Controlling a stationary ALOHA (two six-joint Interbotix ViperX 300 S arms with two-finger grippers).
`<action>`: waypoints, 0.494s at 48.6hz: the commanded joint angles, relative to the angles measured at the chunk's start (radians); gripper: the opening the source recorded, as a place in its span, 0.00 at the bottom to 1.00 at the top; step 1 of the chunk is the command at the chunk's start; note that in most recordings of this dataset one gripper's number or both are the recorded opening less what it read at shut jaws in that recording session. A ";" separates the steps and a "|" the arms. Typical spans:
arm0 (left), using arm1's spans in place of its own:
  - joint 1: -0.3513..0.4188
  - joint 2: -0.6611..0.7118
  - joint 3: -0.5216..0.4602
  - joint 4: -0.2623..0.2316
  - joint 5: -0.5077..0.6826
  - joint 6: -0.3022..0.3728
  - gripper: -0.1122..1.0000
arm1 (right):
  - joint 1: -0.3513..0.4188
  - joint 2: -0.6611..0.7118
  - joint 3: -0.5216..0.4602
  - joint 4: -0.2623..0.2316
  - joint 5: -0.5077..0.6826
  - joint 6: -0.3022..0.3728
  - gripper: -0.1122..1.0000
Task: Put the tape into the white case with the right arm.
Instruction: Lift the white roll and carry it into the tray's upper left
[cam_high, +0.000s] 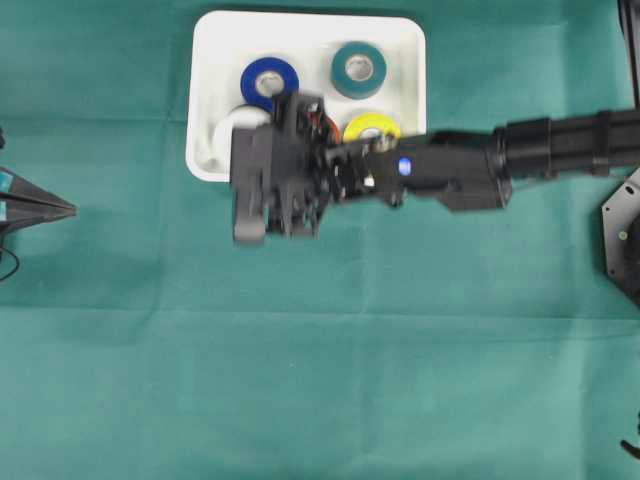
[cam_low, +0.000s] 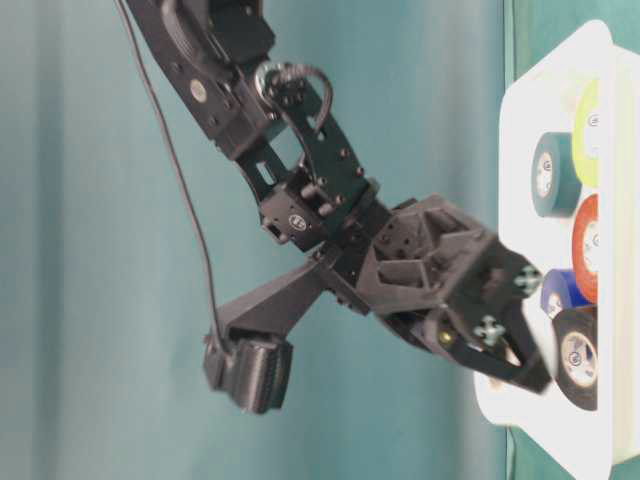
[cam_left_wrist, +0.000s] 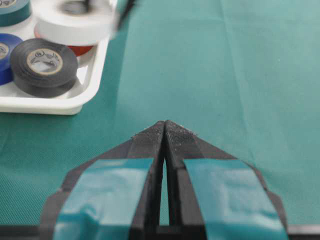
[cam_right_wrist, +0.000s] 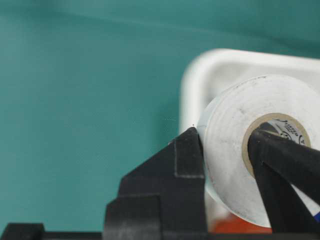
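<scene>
My right gripper (cam_right_wrist: 223, 137) is shut on a white tape roll (cam_right_wrist: 235, 145), one finger outside the roll and the other through its cardboard core. The roll (cam_high: 240, 125) hangs just above the near-left corner of the white case (cam_high: 210, 60). From table level the right gripper (cam_low: 525, 355) reaches over the case's rim (cam_low: 520, 110). In the left wrist view the white tape (cam_left_wrist: 75, 22) is blurred above the case's corner (cam_left_wrist: 50, 106). My left gripper (cam_left_wrist: 164, 125) is shut with nothing in it, resting at the far left (cam_high: 70, 208).
Inside the case lie a blue roll (cam_high: 269, 80), a teal roll (cam_high: 358, 68), a yellow roll (cam_high: 371, 128), a black roll (cam_left_wrist: 44, 65) and a red roll (cam_low: 588, 245). Green cloth (cam_high: 320, 380) covers the table around the case.
</scene>
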 joint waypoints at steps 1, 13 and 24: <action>0.002 0.009 -0.011 0.000 -0.009 0.000 0.11 | -0.043 -0.046 -0.028 -0.011 -0.018 -0.002 0.12; 0.002 0.008 -0.011 0.000 -0.009 0.000 0.11 | -0.135 -0.046 -0.020 -0.040 -0.084 -0.003 0.12; 0.002 0.009 -0.011 0.000 -0.009 0.000 0.11 | -0.163 -0.046 -0.006 -0.057 -0.135 0.000 0.12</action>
